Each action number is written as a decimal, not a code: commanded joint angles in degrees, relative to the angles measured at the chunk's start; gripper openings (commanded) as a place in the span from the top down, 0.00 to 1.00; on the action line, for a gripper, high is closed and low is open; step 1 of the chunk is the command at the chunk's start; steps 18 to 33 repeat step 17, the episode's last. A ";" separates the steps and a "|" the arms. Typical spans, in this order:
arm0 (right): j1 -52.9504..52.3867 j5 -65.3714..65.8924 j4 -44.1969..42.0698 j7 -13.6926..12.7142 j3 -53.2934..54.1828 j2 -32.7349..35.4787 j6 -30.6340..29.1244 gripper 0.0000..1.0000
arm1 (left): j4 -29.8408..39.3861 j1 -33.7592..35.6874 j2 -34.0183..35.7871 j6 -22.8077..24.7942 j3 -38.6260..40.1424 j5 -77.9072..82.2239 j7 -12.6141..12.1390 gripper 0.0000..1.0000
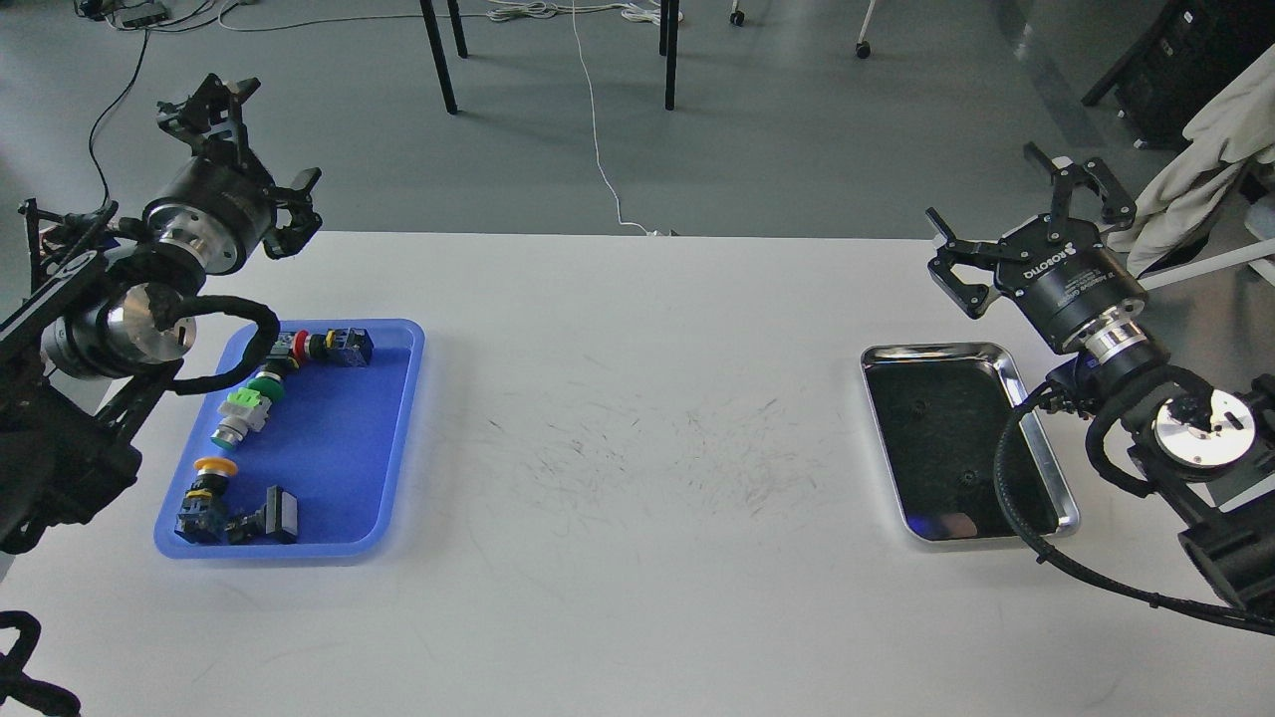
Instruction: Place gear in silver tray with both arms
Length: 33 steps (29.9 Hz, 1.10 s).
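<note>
The silver tray [931,351] lies on the right of the white table, and only reflections show in its dark bottom. Several push-button switch parts lie in a blue plastic tray [398,438] on the left: a red one [317,346], a green one [246,408], a yellow one [209,476] and a black one [274,518]. My left gripper [267,134] is open and empty, raised behind the blue tray at the table's back left. My right gripper [1008,194] is open and empty, raised just behind the silver tray.
The right arm's black cable [1006,498] hangs over the silver tray's right rim. Chair legs [438,60] and a white cord [598,149] are on the floor behind the table. A cloth [1210,139] hangs at far right.
</note>
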State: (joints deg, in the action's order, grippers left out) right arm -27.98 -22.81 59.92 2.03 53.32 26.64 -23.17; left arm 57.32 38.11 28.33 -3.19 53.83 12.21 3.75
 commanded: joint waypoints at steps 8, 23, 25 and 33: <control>0.73 0.13 -1.39 2.71 1.35 -0.63 1.99 0.01 | -2.21 -1.55 -3.20 -0.50 1.71 0.01 0.20 0.02; 0.56 0.13 -2.61 2.89 1.26 -1.42 2.51 0.01 | -2.21 -1.46 -3.11 -0.50 3.39 0.10 0.38 0.02; 0.56 0.13 -2.61 2.89 1.26 -1.42 2.51 0.01 | -2.21 -1.46 -3.11 -0.50 3.39 0.10 0.38 0.02; 0.56 0.13 -2.61 2.89 1.26 -1.42 2.51 0.01 | -2.21 -1.46 -3.11 -0.50 3.39 0.10 0.38 0.02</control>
